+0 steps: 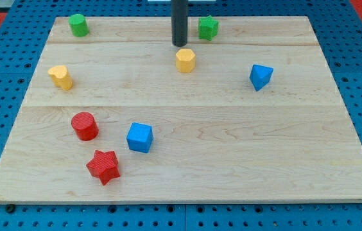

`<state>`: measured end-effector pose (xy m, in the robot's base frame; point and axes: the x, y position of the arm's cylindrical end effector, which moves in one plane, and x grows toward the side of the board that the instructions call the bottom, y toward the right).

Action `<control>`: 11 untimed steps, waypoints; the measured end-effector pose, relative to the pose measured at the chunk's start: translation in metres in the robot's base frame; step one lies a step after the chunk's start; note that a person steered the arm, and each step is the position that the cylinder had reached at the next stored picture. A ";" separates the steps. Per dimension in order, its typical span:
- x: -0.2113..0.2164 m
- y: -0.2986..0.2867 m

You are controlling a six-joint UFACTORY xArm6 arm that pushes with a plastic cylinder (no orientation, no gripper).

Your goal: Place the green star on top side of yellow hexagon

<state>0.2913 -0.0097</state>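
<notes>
Just below my tip (180, 45) sits the yellow hexagon (185, 60); the green star (208, 27) is to its upper right. This end effector is a bare rod and holds nothing.

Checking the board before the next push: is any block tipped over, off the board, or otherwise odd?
Nothing stands out. All eight blocks sit on the wooden board, none stacked or over an edge. My tip is just above the yellow hexagon, with the green star to its upper right.

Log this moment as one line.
my tip: just above yellow hexagon | green star: upper right of hexagon, untouched | placement: not done
</notes>
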 end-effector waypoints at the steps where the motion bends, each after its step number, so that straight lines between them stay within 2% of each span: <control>1: -0.024 0.081; 2: -0.040 0.163; 3: -0.050 0.194; 4: -0.067 0.138; 6: -0.067 0.061; 7: -0.067 0.061; 9: -0.032 0.125; 10: -0.013 0.082; 11: -0.019 0.052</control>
